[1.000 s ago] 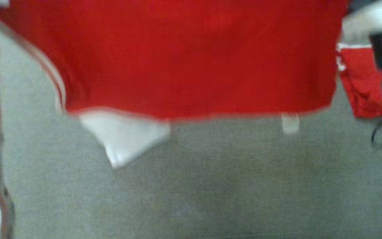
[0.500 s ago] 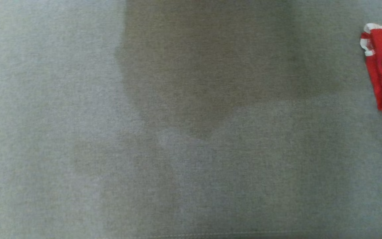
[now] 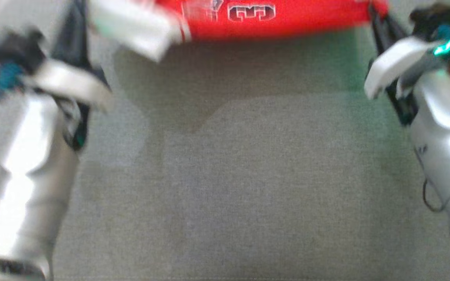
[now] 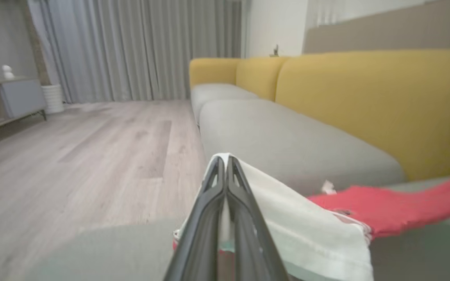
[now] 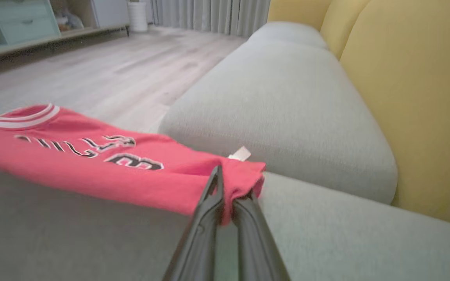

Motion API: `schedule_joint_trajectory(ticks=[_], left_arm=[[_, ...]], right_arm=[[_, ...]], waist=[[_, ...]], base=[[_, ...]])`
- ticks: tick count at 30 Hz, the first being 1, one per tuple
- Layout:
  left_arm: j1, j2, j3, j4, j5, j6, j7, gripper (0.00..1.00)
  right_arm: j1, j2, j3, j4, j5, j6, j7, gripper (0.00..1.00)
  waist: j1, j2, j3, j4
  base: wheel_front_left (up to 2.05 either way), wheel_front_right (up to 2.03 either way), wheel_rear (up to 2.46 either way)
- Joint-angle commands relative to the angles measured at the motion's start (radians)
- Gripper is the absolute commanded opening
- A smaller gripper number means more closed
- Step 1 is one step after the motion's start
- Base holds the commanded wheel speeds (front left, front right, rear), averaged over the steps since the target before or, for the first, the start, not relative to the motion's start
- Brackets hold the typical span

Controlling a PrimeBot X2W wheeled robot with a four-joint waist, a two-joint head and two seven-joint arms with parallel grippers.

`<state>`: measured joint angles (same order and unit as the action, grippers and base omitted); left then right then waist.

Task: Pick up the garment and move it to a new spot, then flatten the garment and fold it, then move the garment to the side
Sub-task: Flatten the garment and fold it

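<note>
Left gripper (image 4: 225, 158) is clamped on the white panel of the garment (image 5: 92, 164); right gripper (image 5: 228, 183) pinches its red corner beside a small white tag (image 5: 240, 153). Stretched between them over the far part of the grey sofa seat (image 3: 225, 175), the red cloth shows black, white-edged lettering, seemingly BULLS.

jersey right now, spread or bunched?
Spread, not flat: the jersey hangs stretched between both arms' shut jaws, left on its white part, right on a red corner, casting a shadow on the cushion below.

Blurred garment (image 3: 287, 25) beyond top edge
</note>
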<state>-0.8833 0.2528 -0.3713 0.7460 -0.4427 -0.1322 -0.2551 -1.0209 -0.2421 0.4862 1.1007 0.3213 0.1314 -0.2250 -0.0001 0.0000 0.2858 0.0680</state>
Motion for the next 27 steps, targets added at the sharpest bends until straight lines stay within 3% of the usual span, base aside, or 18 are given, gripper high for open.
schedule_joint_trajectory(ticks=[1, 5, 12, 20, 27], left_arm=[[0.006, 0.061, 0.004, -0.023, -0.007, 0.002, 0.002, 0.00], [0.138, 0.103, -0.072, -0.048, -0.062, 0.002, 0.006, 0.00], [0.325, 0.214, -0.168, -0.170, -0.105, 0.002, 0.069, 0.00], [0.527, 0.326, -0.198, -0.415, -0.162, 0.012, 0.224, 0.00], [0.671, 0.409, -0.218, -0.655, -0.217, 0.057, 0.384, 0.00]], right_arm=[[0.005, -0.007, 0.027, -0.021, 0.020, -0.001, 0.012, 0.00], [0.094, -0.036, 0.112, -0.019, 0.103, -0.001, 0.085, 0.00], [0.197, -0.126, 0.281, -0.130, 0.267, -0.001, 0.211, 0.00], [0.302, -0.259, 0.447, -0.299, 0.456, -0.001, 0.341, 0.00], [0.380, -0.354, 0.537, -0.439, 0.612, -0.001, 0.450, 0.00]], waist=[[0.0001, 0.0000, -0.036, 0.007], [0.0001, 0.0000, -0.097, 0.008], [0.0001, 0.0000, -0.184, 0.001], [0.0001, 0.0000, -0.271, -0.004], [0.0001, 0.0000, -0.310, -0.008]], base=[[0.00, 0.00, 0.00], [0.00, 0.00, 0.00], [0.00, 0.00, 0.00], [0.00, 0.00, 0.00], [0.00, 0.00, 0.00]])
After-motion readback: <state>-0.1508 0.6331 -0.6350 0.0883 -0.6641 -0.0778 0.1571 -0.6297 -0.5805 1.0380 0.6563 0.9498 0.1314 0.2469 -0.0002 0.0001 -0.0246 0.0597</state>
